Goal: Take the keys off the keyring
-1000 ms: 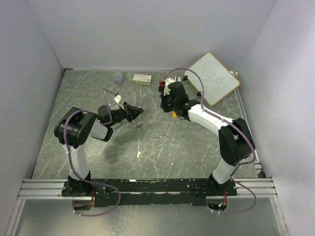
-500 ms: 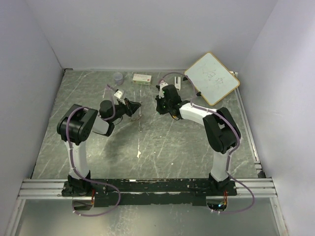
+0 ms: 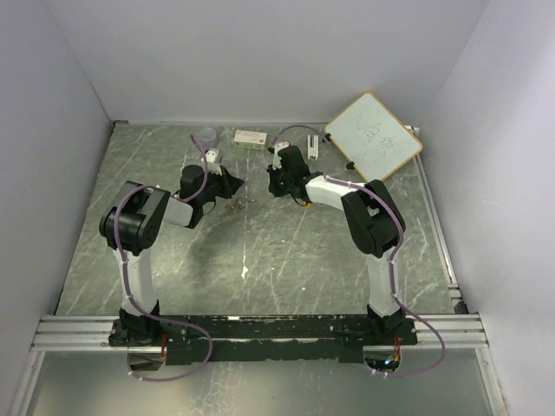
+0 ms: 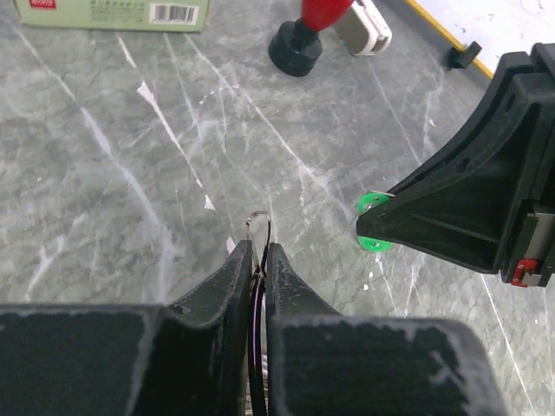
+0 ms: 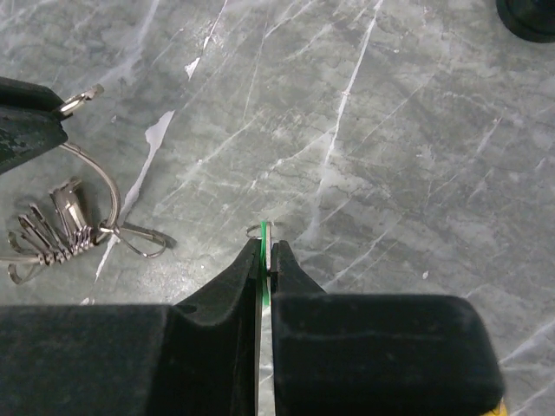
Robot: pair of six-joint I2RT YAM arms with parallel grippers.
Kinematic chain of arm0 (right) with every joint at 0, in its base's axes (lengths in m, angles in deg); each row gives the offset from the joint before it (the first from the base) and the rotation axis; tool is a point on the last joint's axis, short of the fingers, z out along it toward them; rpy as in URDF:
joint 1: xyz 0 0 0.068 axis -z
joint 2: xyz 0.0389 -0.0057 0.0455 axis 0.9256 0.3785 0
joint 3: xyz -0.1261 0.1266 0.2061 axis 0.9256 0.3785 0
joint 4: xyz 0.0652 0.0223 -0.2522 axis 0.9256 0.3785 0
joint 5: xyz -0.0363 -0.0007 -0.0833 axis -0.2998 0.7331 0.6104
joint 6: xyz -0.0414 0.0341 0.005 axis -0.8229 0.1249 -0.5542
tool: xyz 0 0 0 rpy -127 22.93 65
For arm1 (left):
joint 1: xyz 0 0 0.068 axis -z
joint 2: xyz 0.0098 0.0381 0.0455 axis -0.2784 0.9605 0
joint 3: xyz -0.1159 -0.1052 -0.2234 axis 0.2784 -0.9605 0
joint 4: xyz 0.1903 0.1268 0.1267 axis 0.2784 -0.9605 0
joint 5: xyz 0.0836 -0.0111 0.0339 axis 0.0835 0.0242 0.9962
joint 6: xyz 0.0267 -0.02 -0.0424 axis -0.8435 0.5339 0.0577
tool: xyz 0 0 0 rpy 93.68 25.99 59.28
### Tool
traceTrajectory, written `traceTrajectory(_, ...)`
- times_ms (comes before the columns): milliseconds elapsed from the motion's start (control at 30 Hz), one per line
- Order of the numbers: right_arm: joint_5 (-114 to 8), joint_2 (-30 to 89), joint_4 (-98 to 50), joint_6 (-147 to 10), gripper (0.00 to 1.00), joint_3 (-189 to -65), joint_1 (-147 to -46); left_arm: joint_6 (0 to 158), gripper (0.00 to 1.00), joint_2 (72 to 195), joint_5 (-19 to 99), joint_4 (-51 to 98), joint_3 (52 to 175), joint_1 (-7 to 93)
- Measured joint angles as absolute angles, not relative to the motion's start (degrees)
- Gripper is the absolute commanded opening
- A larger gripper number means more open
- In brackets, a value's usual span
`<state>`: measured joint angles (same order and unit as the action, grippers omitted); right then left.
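Observation:
My left gripper (image 4: 258, 247) is shut on the keyring (image 4: 260, 223), whose thin silvery wire sticks out past the fingertips. In the right wrist view the keyring (image 5: 102, 184) curves down from the left fingertip (image 5: 30, 117) to a bunch of silvery keys (image 5: 48, 236) lying on the table. My right gripper (image 5: 265, 251) is shut on the green key (image 5: 261, 238), which carries a small loop at its tip and is apart from the ring. The green key (image 4: 375, 227) also shows in the left wrist view. From above, the left gripper (image 3: 232, 185) and right gripper (image 3: 274, 183) face each other.
A green-and-white box (image 3: 251, 138) and a clear cup (image 3: 207, 136) sit at the back. A whiteboard (image 3: 373, 137) lies at the back right. A red-and-black knob (image 4: 308, 30) and a white clip (image 4: 362, 24) stand just beyond the grippers.
The left gripper has moved slightly toward the back of the table. The right gripper has moved left, the left gripper back and left, each keeping its hold.

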<state>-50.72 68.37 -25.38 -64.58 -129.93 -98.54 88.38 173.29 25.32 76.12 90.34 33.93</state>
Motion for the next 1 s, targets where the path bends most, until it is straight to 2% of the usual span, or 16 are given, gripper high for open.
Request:
traceTrajectory(33, -50.7, 68.7, -25.6, -64.6, 0.0, -130.3, -98.5, 88.9, 0.18, 173.3, 25.8, 75.5, 90.4, 33.9)
traceTrajectory(67, -50.7, 68.9, -25.6, -64.5, 0.0, -130.5, -98.5, 89.3, 0.44, 173.3, 26.2, 75.0, 90.4, 33.9)
traceTrajectory(100, -50.7, 68.9, -25.6, -64.5, 0.0, -130.5, -98.4, 89.8, 0.56, 173.3, 26.6, 74.5, 90.4, 33.8)
traceTrajectory(133, -50.7, 69.0, -25.6, -64.5, 0.0, -130.5, -98.4, 89.9, 0.6, 173.3, 27.0, 74.1, 90.4, 33.8)
traceTrajectory(300, -50.6, 69.0, -25.6, -64.3, 0.02, -130.5, -98.3, 92.3, 0.71, 173.3, 28.8, 70.9, 90.4, 33.4)
traceTrajectory(367, -50.4, 69.0, -25.6, -64.3, 0.06, -130.5, -98.3, 92.8, 0.73, 173.3, 29.3, 70.7, 90.4, 33.3)
traceTrajectory(533, -49.6, 69.0, -25.8, -64.1, 0.21, -130.0, -98.1, 93.3, 0.75, 173.3, 30.4, 70.7, 90.0, 33.1)
traceTrajectory(600, -49.0, 69.0, -25.7, -64.1, 0.3, -129.5, -98.0, 93.4, 0.77, 173.3, 30.6, 70.7, 89.6, 33.1)
traceTrajectory(700, -48.3, 69.0, -25.5, -64.4, 0.41, -129.3, -97.7, 93.5, 0.85, 172.9, 30.9, 70.7, 88.7, 33.0)
traceTrajectory(767, -47.9, 69.0, -25.5, -64.6, 0.47, -129.3, -97.6, 93.4, 0.96, 172.2, 31.1, 70.5, 88.0, 32.8)
traceTrajectory(1000, -46.8, 68.7, -25.3, -65.1, 0.5, -129.3, -97.6, 92.3, 1.0, 165.9, 32.1, 69.6, 86.3, 32.7)
